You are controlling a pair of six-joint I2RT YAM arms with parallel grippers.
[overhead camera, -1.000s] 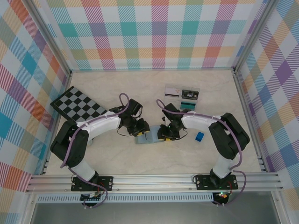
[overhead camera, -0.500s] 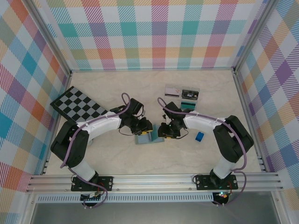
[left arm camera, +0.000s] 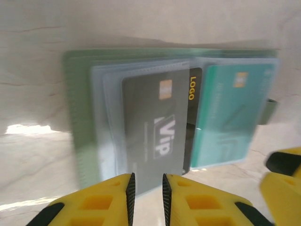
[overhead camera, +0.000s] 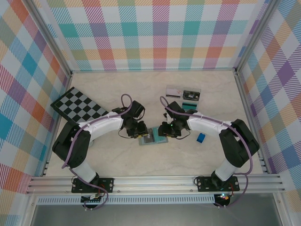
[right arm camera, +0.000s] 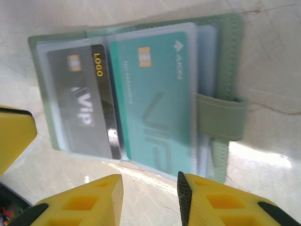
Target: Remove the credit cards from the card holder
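Note:
The sage-green card holder (overhead camera: 154, 138) lies open and flat on the table between my two grippers. In the left wrist view, the card holder (left arm camera: 77, 117) shows a dark "VIP" credit card (left arm camera: 155, 127) and a teal one (left arm camera: 230, 117) in clear sleeves. My left gripper (left arm camera: 146, 181) hovers at the dark card's near edge, jaws narrowly open with nothing between them. In the right wrist view, the dark card (right arm camera: 82, 113), the teal card (right arm camera: 155, 94) and the snap tab (right arm camera: 221, 117) lie ahead of my right gripper (right arm camera: 149, 178). It stands open and holds nothing.
A clear tray (overhead camera: 183, 94) holding a few cards sits behind the right arm. A small blue block (overhead camera: 201, 137) lies right of the holder. A checkerboard (overhead camera: 77, 106) lies at the left. Plaid walls enclose the table.
The holder has shifted slightly right and now lies spread open, showing the dark and teal cards. My left jaws have narrowed. Both grippers have shifted a little.

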